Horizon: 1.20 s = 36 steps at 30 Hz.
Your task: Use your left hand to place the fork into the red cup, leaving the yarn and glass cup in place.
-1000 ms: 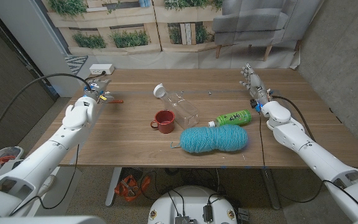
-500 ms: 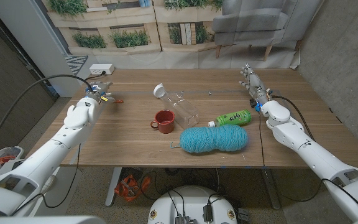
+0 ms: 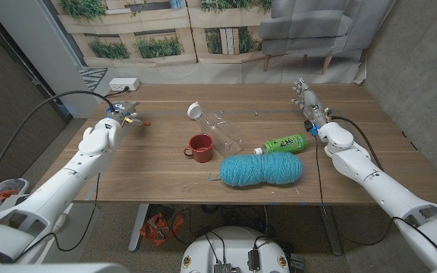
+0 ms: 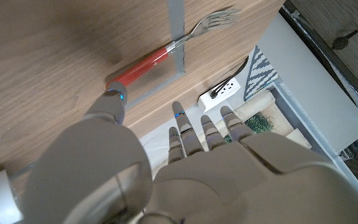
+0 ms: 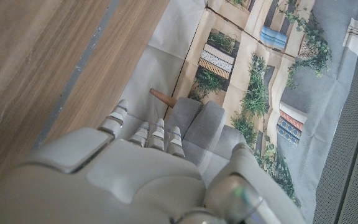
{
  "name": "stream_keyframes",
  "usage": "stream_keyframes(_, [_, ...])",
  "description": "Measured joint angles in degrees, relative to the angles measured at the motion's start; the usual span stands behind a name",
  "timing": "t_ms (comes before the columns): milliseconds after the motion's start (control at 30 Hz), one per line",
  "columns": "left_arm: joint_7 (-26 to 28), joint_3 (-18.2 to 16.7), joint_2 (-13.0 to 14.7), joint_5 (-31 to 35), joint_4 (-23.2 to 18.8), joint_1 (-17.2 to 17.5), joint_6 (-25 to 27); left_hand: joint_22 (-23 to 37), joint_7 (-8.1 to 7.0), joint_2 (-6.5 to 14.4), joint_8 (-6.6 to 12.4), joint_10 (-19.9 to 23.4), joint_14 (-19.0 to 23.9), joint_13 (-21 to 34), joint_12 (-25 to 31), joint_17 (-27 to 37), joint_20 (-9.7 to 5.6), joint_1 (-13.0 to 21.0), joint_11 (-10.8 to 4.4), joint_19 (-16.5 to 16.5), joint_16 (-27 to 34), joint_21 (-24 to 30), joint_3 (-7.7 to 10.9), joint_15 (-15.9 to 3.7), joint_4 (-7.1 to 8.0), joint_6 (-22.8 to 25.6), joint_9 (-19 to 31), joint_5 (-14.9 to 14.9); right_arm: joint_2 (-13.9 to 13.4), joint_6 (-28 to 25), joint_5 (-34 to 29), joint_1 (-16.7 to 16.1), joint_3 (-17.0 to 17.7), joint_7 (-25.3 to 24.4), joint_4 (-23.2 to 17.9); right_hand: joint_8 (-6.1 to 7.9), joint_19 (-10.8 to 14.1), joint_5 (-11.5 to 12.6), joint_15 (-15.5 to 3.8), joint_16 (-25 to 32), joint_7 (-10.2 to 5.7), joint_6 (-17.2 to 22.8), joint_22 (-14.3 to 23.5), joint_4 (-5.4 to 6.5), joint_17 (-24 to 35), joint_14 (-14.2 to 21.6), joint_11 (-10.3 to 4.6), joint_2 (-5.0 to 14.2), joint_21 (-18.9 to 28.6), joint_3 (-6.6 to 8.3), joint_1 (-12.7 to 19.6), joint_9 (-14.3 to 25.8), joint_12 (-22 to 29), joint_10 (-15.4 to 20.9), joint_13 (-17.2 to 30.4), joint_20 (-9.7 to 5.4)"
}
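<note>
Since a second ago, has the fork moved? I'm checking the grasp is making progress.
No. In the head view the fork has stayed in the same place on the table, away from the red cup, with the left hand at its handle.

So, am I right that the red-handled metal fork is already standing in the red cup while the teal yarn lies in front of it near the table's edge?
Not quite: the red-handled metal fork is not in the red cup; it lies on the wooden table at the left hand, as the left wrist view shows. The teal yarn does lie in front of the cup near the edge.
</note>
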Motion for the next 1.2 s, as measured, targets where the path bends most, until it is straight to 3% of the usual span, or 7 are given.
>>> stream_keyframes(900, [-0.5,1.1,-0.5,0.9,3.9,-2.2,-2.2,0.0,-0.12,1.0,-0.01,-0.1,0.4,-0.5,-0.9,0.0,0.31,1.4,0.54,0.3,0.0,0.0,-0.23,0.36,-0.24,0.5,0.0,0.0,0.3,-0.4,-0.2,0.6,-0.4,0.2,0.4,0.00,0.0,0.0,0.00,0.0,0.00,0.0,0.0,0.00,0.0,0.0,0.00,0.23,0.0,0.00,-0.2,0.0,0.0,0.0,0.0,0.00])
stream_keyframes(1200, [-0.5,1.4,-0.9,1.0,5.2,-2.9,-3.3,0.0,-2.25,1.4,0.22,1.1,0.7,-0.8,-0.9,0.0,0.62,2.6,0.86,0.6,0.0,0.0,-0.23,0.12,-0.24,2.7,0.0,0.0,0.3,-0.5,-0.3,0.7,-0.4,0.2,0.4,0.00,0.0,0.0,0.00,0.0,0.00,0.0,0.0,0.00,0.0,0.0,0.00,0.23,0.0,0.00,-0.2,0.0,0.0,0.0,0.0,0.00])
